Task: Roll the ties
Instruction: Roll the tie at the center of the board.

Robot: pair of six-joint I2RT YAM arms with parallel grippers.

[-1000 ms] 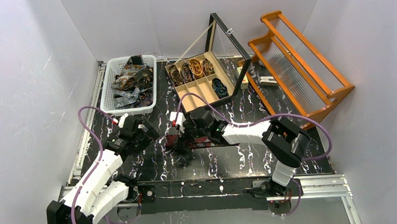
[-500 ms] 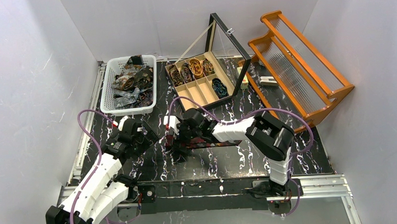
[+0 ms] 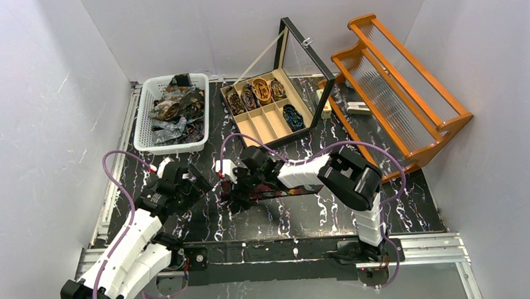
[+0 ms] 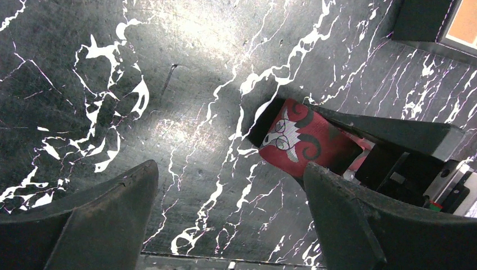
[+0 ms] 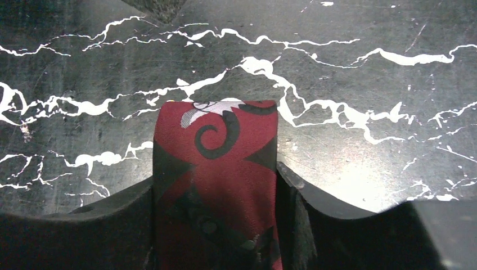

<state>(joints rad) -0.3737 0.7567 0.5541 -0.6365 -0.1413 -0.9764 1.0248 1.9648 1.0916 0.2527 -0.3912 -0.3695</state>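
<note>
A red tie with black swirls and a white mark [image 5: 216,152] lies flat on the black marbled table. My right gripper [image 5: 215,175] straddles its end, one finger against each long edge, closing on it. In the left wrist view the tie's end [image 4: 295,140] sticks out from under the right gripper's dark body. From above, the tie [image 3: 267,191] runs rightward beneath the right gripper [image 3: 232,189]. My left gripper [image 4: 230,169] hangs open over bare table just left of the tie's end; from above, the left gripper [image 3: 195,182] holds nothing.
A white basket [image 3: 145,120] of loose ties stands at the back left. A wooden compartment box [image 3: 256,130] with its lid raised holds several coiled ties [image 3: 261,90]. An orange wooden rack [image 3: 400,85] leans at the right.
The right gripper moved down to the tie and its jaws narrowed onto the tie's edges. The left arm shifted slightly, still open.
</note>
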